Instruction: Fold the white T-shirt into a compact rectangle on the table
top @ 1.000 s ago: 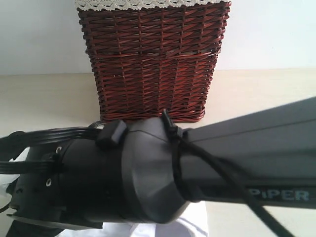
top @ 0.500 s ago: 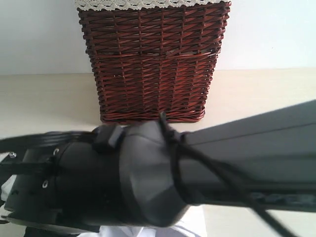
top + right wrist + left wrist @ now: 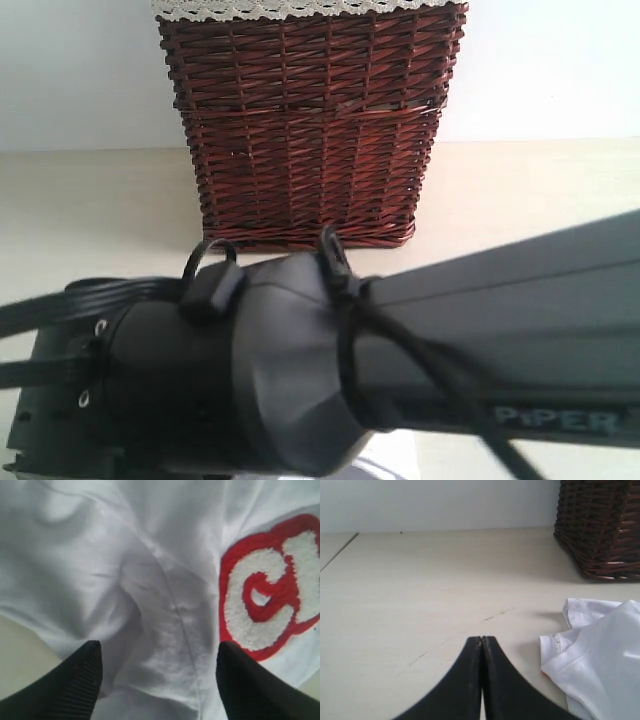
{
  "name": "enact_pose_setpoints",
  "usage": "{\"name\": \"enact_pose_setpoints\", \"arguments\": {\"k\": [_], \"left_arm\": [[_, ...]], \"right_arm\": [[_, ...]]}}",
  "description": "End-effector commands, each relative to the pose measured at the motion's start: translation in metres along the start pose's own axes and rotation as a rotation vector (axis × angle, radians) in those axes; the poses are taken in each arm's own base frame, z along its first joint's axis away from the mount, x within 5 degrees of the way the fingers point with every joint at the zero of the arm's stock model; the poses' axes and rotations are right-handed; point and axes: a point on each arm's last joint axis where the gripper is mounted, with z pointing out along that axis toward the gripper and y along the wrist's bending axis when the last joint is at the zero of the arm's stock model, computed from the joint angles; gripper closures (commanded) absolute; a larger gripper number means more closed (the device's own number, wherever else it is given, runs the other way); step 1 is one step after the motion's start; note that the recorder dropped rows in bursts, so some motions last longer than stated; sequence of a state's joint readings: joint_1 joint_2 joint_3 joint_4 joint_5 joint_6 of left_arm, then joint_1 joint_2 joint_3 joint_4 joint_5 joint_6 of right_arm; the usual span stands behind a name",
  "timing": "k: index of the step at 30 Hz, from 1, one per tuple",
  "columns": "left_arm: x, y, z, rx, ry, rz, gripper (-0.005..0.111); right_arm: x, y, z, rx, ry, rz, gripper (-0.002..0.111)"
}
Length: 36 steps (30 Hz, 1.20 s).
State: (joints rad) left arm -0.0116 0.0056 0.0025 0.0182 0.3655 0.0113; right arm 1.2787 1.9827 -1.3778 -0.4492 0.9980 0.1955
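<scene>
Right gripper [image 3: 159,672]: jaws apart, hanging just above a rumpled ridge of the T-shirt [image 3: 150,575], beside the red patch with fuzzy white lettering [image 3: 267,587]. Left gripper [image 3: 481,640]: jaws together, empty, held well above the table [image 3: 420,590] and pointing nearly level, with the shirt off to its right. Shirt lies toward the near edge, in front of the basket [image 3: 310,130] standing at the far edge.

Risks, as I judge them:
- Closing here may take several layers of the ridge instead of one hem, and the fold would bunch.
- Nothing pins the cloth, so a pull could drag the whole shirt.
- My right arm [image 3: 430,370] blocks the outside view, so I can't check the lay.

Change since a second ago: my right arm sits lower and covers most of the white cloth that showed by the near edge. Basket unmoved.
</scene>
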Motion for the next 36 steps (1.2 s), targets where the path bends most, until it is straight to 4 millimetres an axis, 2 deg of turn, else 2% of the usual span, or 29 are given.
{"name": "enact_pose_setpoints", "arguments": {"k": [1, 4, 6, 8, 10, 12, 17, 19, 21, 24, 25, 26, 27, 29, 33, 34, 36], "left_arm": [[-0.002, 0.000, -0.001, -0.005, -0.016, 0.004, 0.107], [-0.002, 0.000, -0.001, -0.005, -0.016, 0.004, 0.107], [-0.002, 0.000, -0.001, -0.005, -0.016, 0.004, 0.107], [-0.002, 0.000, -0.001, -0.005, -0.016, 0.004, 0.107], [-0.002, 0.000, -0.001, -0.005, -0.016, 0.004, 0.107], [-0.002, 0.000, -0.001, -0.005, -0.016, 0.004, 0.107], [-0.002, 0.000, -0.001, -0.005, -0.016, 0.004, 0.107], [-0.002, 0.000, -0.001, -0.005, -0.016, 0.004, 0.107], [-0.002, 0.000, -0.001, -0.005, -0.016, 0.004, 0.107], [-0.002, 0.000, -0.001, -0.005, -0.016, 0.004, 0.107], [-0.002, 0.000, -0.001, -0.005, -0.016, 0.004, 0.107], [-0.002, 0.000, -0.001, -0.005, -0.016, 0.004, 0.107], [-0.002, 0.000, -0.001, -0.005, -0.016, 0.004, 0.107], [-0.002, 0.000, -0.001, -0.005, -0.016, 0.004, 0.107], [-0.002, 0.000, -0.001, -0.005, -0.016, 0.004, 0.107], [-0.002, 0.000, -0.001, -0.005, -0.016, 0.004, 0.107], [-0.002, 0.000, -0.001, -0.005, -0.016, 0.004, 0.107]], "right_arm": [[0.001, -0.003, 0.023, 0.078, 0.063, -0.131, 0.045], [-0.001, -0.002, 0.032, 0.113, 0.077, -0.157, 0.046], [-0.001, -0.005, 0.036, 0.160, 0.087, -0.152, 0.055], [-0.001, -0.007, 0.036, 0.185, 0.083, -0.132, 0.076], [-0.001, -0.009, 0.032, 0.195, 0.072, -0.116, 0.109], [-0.002, -0.011, 0.028, 0.197, 0.054, -0.114, 0.108], [-0.007, -0.028, 0.000, 0.289, -0.048, -0.060, 0.108], [-0.009, -0.042, -0.017, 0.394, -0.134, 0.025, 0.108], [-0.011, -0.049, -0.024, 0.446, -0.195, 0.114, 0.108], [-0.013, -0.035, -0.018, 0.284, -0.199, 0.116, 0.108], [-0.011, -0.022, -0.013, 0.149, -0.161, 0.062, 0.108], [-0.010, -0.015, -0.012, 0.084, -0.144, 0.019, 0.108], [-0.006, -0.006, -0.009, -0.015, -0.091, -0.085, 0.107], [0.001, 0.004, -0.008, -0.119, -0.019, -0.146, 0.101], [0.016, 0.018, 0.002, -0.240, 0.184, -0.234, 0.072], [0.017, 0.018, 0.005, -0.235, 0.195, -0.236, 0.064], [0.015, 0.018, 0.006, -0.226, 0.175, -0.239, 0.054]]}}
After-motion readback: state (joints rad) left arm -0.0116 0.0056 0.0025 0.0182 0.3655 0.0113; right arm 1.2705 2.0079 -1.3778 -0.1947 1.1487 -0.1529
